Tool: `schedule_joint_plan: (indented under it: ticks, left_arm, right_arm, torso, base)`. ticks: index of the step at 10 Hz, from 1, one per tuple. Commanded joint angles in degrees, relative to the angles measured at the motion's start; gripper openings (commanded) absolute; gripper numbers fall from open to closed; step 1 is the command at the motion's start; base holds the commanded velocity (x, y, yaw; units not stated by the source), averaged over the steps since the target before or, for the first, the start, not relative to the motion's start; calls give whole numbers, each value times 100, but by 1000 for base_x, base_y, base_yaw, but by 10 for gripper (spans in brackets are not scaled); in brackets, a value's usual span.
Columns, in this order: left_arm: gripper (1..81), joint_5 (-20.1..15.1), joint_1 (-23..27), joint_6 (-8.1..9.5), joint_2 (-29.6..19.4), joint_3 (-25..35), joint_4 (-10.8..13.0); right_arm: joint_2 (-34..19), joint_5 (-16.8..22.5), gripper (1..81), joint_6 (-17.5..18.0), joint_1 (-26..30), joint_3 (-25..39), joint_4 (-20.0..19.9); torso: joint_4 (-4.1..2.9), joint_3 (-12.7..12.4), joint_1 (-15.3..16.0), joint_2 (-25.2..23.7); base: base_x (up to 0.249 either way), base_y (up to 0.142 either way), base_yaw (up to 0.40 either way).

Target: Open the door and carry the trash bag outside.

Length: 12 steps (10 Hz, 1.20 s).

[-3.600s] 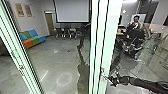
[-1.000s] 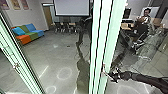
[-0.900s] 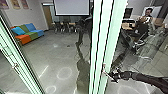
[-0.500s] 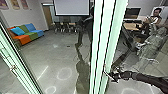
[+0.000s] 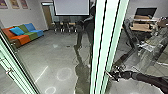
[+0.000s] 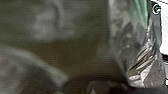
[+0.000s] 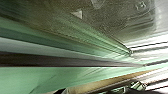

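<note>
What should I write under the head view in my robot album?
The robot's right gripper by a pale green post, with a colorful couch across the room.

Ahead of you, grey floor [image 5: 52, 58] with pale rings of light [image 5: 58, 74]. To your left, orange, green and blue couch [image 5: 30, 36], wall pictures [image 5: 14, 3] above. Beyond, white screen [image 5: 71, 7] over dark chairs [image 5: 66, 27].

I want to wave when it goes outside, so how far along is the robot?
Crinkly plastic, likely the trash bag, shows close up in the left wrist view, so picking it up looks done. Happening now: the right gripper is at the pale green door frame. To do: likely getting outside, since a sofa shows ahead, indoors.
</note>
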<state>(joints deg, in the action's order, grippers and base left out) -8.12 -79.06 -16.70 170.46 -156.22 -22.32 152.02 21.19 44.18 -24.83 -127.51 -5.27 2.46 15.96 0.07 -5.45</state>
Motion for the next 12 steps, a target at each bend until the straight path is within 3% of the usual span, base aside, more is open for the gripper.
schedule_joint_plan:
  ticks: [1, 4, 7, 10, 12]
  left_arm:
    - [10, -498, 219, -44, -56, -14, -53]
    - [10, -524, 219, -44, -56, -14, -53]
    - [10, -524, 219, -44, -47, -14, -53]
    - [10, -533, 219, -35, -56, -14, -53]
    - [10, -533, 219, -35, -56, -5, -53]
  right_arm:
    - [-46, -422, 811, 258, 588, -449, 474]
    - [-151, -388, 811, 275, 615, -544, 973]
    - [-292, -308, 811, 293, 781, -781, 2034]
    - [-21, -378, 811, 294, 966, -1824, 2854]
    - [217, -422, 811, 267, 993, -2311, 2986]
  torso:
    - [0, 0, 0, 0]
    - [-2, 7, 15, 11]
    - [-5, 15, 24, 22]
    - [-7, 18, 30, 26]
    - [-5, 18, 24, 24]
  base:
    - [68, 0, 0]
    - [0, 0, 0]
    - [0, 0, 0]
    - [0, 0, 0]
    - [0, 0, 0]
